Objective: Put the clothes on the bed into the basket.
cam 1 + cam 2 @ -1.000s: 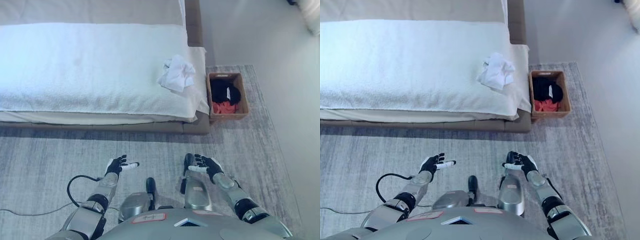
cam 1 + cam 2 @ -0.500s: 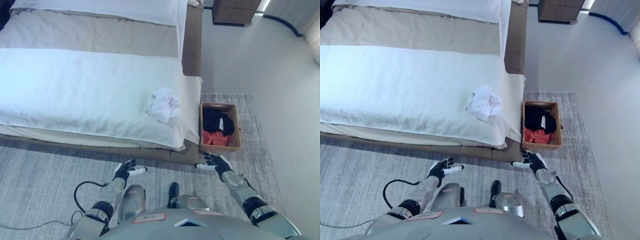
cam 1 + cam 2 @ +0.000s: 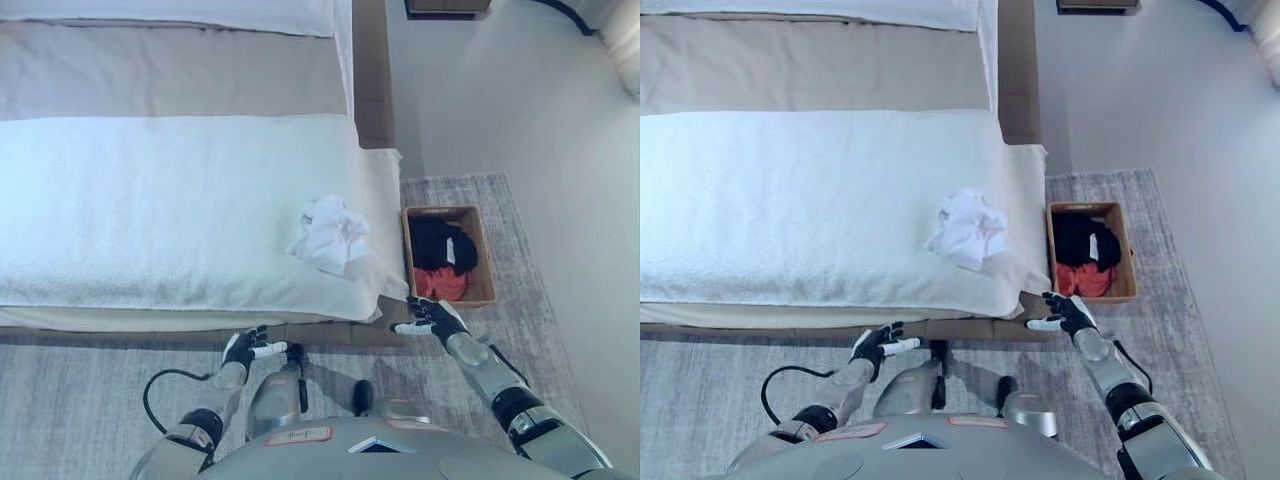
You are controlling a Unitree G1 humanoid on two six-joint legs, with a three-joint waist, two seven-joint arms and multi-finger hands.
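A crumpled white garment (image 3: 328, 231) lies on the white bed cover (image 3: 150, 210), near the bed's right front corner. Beside that corner a brown basket (image 3: 484, 255) stands on the rug, holding black clothes (image 3: 440, 243) and a red piece (image 3: 440, 284). My right hand (image 3: 431, 317) is open, fingers spread, low by the bed's corner and just in front of the basket. My left hand (image 3: 246, 348) is open too, hovering over the rug at the bed's front edge, below and left of the white garment. Neither hand touches anything.
The bed frame (image 3: 372, 90) runs along the right side of the mattress. A grey rug (image 3: 70, 400) covers the floor in front of the bed and under the basket. Pale bare floor (image 3: 520, 100) lies to the right, with dark furniture (image 3: 445, 6) at the top.
The camera has shifted, so the bed now fills more of the view and sits closer. Both hands remain open, now at the bed's front edge.
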